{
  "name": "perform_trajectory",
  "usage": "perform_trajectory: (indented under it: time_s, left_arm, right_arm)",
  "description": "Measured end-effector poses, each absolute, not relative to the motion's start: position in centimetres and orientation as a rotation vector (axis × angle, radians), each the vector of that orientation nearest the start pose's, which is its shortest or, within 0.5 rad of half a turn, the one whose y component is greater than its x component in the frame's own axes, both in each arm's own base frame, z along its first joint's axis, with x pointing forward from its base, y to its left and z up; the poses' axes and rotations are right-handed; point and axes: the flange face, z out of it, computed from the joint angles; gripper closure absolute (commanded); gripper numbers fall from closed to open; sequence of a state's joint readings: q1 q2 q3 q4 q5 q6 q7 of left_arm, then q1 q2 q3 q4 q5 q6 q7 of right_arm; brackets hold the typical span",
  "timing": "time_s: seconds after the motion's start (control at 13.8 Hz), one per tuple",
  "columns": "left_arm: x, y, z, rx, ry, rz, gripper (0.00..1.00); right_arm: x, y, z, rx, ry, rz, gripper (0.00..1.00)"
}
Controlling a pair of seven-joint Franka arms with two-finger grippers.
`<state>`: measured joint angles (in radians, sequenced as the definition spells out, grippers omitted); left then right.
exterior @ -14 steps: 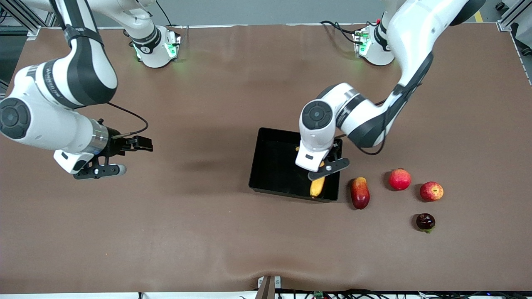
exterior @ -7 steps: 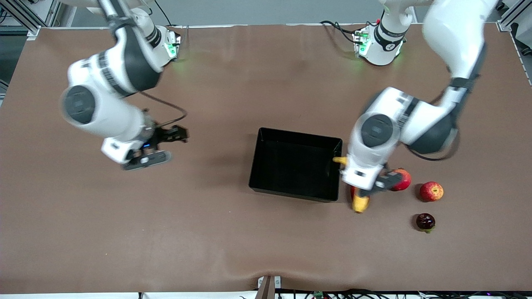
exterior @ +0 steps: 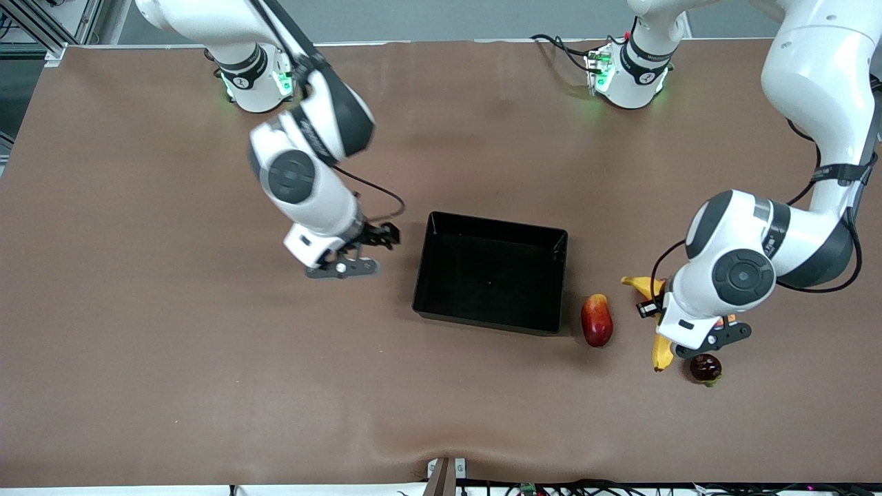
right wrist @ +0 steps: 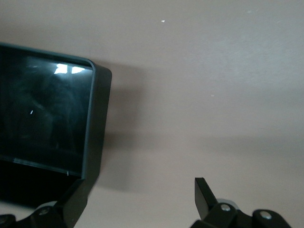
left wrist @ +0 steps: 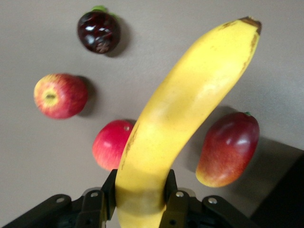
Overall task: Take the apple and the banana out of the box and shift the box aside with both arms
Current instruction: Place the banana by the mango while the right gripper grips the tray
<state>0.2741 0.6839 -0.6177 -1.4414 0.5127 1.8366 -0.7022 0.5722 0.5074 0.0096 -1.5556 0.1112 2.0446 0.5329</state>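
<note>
Front view: the left end effector [exterior: 696,339] hangs over the fruit cluster toward the left arm's end of the bench [exterior: 441,413], clamped on the banana [exterior: 660,348]. The right end effector [exterior: 348,260] hovers spread wide and empty, just beside the empty box [exterior: 490,272], at its nine o'clock. The arm hides the apple here.

Left wrist view: the banana pokes out toward one o'clock above the apple [left wrist: 60,95], a pink fruit [left wrist: 114,145], a mango [left wrist: 229,148] and a dark plum [left wrist: 99,31]. Released here, it could land on fruit and roll.

Right wrist view: only the box corner [right wrist: 97,118] shows; a push there might pivot the box.
</note>
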Motion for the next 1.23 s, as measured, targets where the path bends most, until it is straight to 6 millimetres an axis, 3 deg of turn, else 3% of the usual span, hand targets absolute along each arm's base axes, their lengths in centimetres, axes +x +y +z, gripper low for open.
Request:
perform_trajectory:
  time_s: [0.22,0.36,0.58,0.87,0.94,1.01,1.09,1.23]
  left_arm:
    - [69.7,-10.5,28.3,-3.006,-0.266,0.125,1.0]
    - [70.3,-10.2,25.0,-3.051,-0.17,0.098,1.0]
    - [70.2,-10.8,21.7,-3.057,-0.011,0.092,1.0]
    - [70.0,-11.7,20.1,-3.002,0.141,0.057,1.0]
    - [70.2,-11.7,19.7,-3.012,0.152,0.033,0.77]
    - [70.4,-11.5,19.2,-3.019,0.154,0.014,0.32]
    - [70.5,-11.2,18.5,-3.023,0.152,-0.005,0.0]
    - [70.8,-10.6,18.0,-3.019,0.149,-0.033,0.0]
  right_arm:
    - [56.7,43.8,30.7,-3.103,0.122,0.109,0.0]
    - [56.0,46.1,28.6,-3.109,0.131,0.09,0.0]
    - [55.1,47.9,26.1,-3.117,0.137,0.051,0.0]
    - [53.6,49.9,22.4,-3.143,0.107,-0.014,0.0]
    - [53.4,50.1,21.5,-3.148,0.136,-0.019,0.31]
    - [53.3,50.2,20.9,-3.147,0.179,-0.021,0.86]
    - [53.3,50.4,20.9,-3.139,0.237,-0.03,1.0]
    - [53.4,50.4,21.1,-3.137,0.31,-0.038,1.0]
